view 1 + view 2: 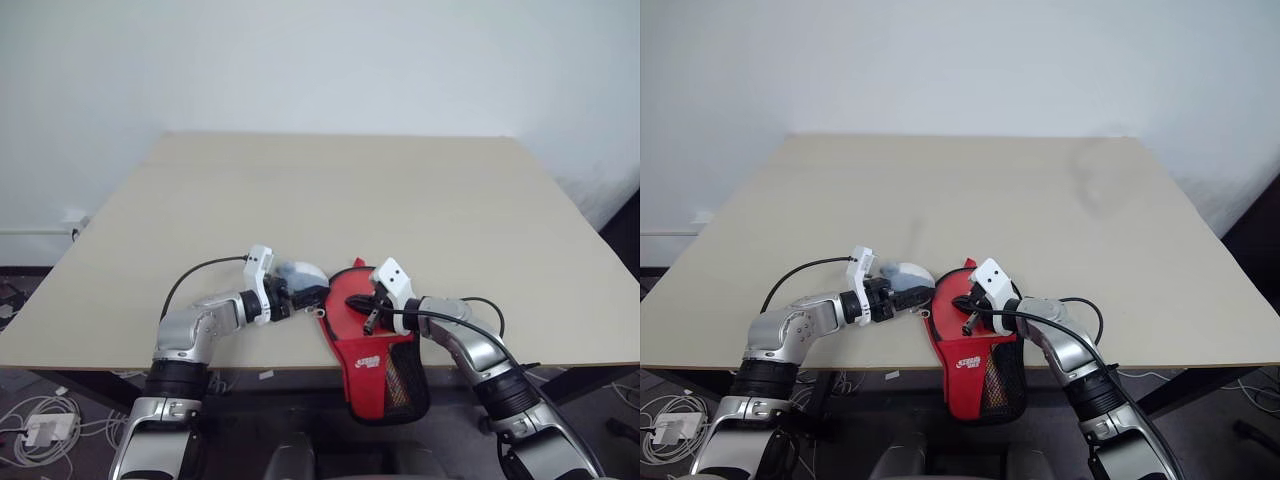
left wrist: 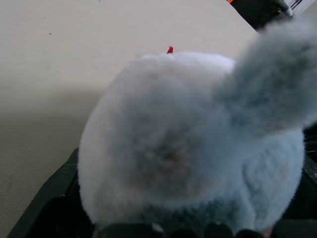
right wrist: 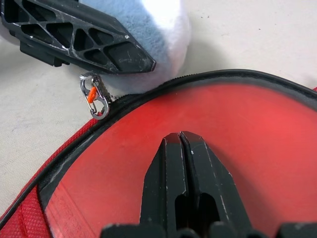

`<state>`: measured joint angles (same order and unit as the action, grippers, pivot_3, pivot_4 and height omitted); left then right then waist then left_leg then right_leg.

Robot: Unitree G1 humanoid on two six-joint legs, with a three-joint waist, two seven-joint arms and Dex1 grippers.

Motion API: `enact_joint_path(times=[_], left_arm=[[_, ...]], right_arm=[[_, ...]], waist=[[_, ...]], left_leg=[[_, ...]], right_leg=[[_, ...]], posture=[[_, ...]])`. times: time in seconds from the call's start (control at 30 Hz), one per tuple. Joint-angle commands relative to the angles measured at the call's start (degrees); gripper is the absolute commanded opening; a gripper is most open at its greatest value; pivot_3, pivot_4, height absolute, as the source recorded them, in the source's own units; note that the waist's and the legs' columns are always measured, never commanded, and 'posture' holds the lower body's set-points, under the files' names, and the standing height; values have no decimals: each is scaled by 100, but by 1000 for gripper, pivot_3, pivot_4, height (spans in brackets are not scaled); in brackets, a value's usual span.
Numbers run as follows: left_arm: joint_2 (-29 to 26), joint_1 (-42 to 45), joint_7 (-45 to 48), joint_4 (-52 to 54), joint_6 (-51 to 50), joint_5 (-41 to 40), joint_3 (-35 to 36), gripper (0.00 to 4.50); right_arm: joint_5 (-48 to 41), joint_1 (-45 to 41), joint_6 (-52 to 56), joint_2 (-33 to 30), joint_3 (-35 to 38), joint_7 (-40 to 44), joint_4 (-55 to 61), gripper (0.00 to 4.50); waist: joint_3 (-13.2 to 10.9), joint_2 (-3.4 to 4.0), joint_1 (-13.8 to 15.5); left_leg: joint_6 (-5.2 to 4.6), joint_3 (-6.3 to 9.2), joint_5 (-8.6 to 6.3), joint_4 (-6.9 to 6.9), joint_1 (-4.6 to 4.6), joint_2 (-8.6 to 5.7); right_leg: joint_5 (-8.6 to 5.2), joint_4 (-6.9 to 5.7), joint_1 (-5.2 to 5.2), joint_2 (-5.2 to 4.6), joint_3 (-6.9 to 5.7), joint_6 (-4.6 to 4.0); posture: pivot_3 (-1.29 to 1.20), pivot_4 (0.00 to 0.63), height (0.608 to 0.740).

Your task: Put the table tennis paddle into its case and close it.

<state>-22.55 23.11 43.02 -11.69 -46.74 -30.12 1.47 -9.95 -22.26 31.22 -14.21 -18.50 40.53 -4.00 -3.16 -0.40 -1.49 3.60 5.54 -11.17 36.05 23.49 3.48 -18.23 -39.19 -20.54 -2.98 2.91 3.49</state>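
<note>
Two grippers meet at the table's (image 1: 420, 200) near edge. Right gripper (image 3: 181, 141), fingers pressed together, rests on the paddle's (image 3: 237, 134) red face inside the unzipped case (image 1: 375, 375), which overhangs the edge. Left gripper (image 1: 305, 293), spread wide, straddles a pale blue fluffy lump (image 2: 188, 144) beside the zip pull (image 3: 95, 96).

White logo on the red case (image 1: 372, 362), lettering too small to read
</note>
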Motion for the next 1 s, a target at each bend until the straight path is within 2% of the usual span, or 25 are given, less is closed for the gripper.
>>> enact_joint_path(times=[0.03,0.3,0.53,0.67,0.83,1.0], left_arm=[[39,22,26,206,-56,-31,-22,4500],[-122,234,63,225,-171,-138,216,4500],[-214,413,32,210,-379,-427,738,4500],[-508,519,152,363,-711,-758,1070,4500],[-711,379,255,323,-745,-734,984,4500],[-560,195,197,283,-742,-687,852,4500]], right_arm=[[58,55,109,22,-75,-20,12,19],[59,44,107,74,-143,-8,-14,19],[61,36,97,75,-162,14,-12,19],[61,48,107,74,-176,21,-9,19],[64,44,107,102,-203,22,-30,19],[60,37,112,115,-210,22,-28,19]], waist=[[0,0,0],[0,0,-10],[0,-1,-16],[0,-1,-56],[1,-1,-59],[1,-1,-76]], left_leg=[[0,0,0,0,0,0],[0,0,0,0,0,0],[0,1,0,0,0,0],[0,2,0,-2,0,0],[0,3,0,-2,0,0],[0,3,0,-2,0,1]], right_leg=[[0,0,0,0,0,0],[0,0,-1,0,0,0],[0,-1,-1,1,0,0],[0,-2,-2,1,0,1],[0,-3,0,1,-2,1],[0,-3,-1,1,-3,0]], posture=[[0,0,684],[0,0,684],[0,0,684],[0,0,684],[0,0,684],[0,0,684]])
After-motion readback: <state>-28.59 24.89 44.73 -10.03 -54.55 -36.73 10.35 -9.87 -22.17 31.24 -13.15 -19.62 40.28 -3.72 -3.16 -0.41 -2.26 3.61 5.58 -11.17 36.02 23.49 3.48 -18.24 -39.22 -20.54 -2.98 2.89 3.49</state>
